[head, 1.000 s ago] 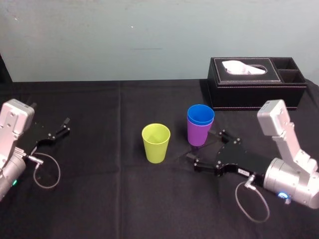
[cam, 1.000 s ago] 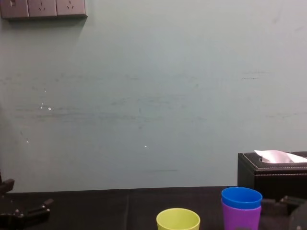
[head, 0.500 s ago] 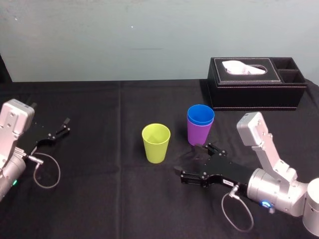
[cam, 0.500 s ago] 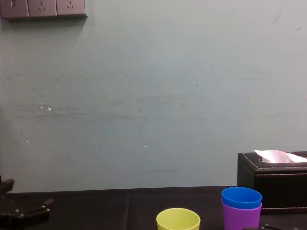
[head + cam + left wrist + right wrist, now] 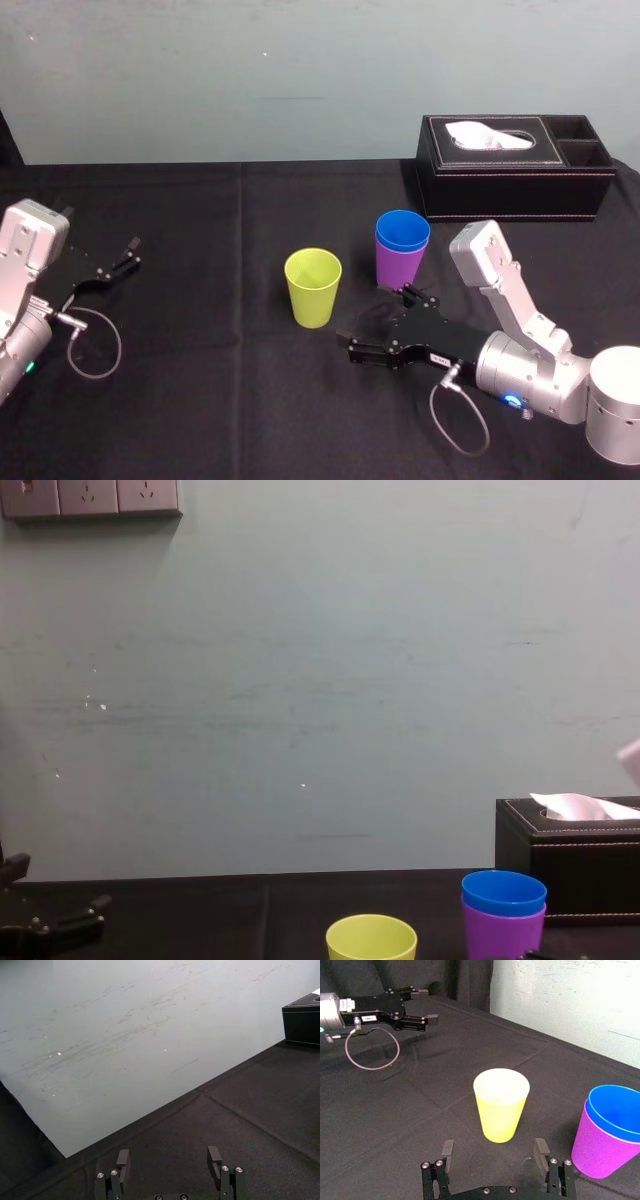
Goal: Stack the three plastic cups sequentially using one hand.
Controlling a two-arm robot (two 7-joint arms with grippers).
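Observation:
A yellow-green cup [image 5: 313, 287] stands upright at the table's middle. Just right of it, a blue cup [image 5: 402, 231] sits nested in a purple cup [image 5: 397, 270]. My right gripper [image 5: 376, 323] lies low on the cloth, just right of the yellow-green cup and on the near side of the purple one. It is open, empty and touches neither cup. In the right wrist view the yellow-green cup [image 5: 501, 1102] stands a short way ahead of the spread fingers [image 5: 540, 1146], with the blue cup [image 5: 615, 1110] and purple cup [image 5: 599, 1152] off to the side. My left gripper [image 5: 127, 256] rests open at the far left.
A black tissue box [image 5: 515, 165] stands at the back right, behind the stacked pair. Black cloth [image 5: 220, 400] covers the table, with bare room between the left gripper and the cups. A pale wall [image 5: 320, 680] closes off the back.
My right gripper has drawn back from beside the purple and blue pair and swung left toward the yellow-green cup, still open. The cups and left arm have not moved.

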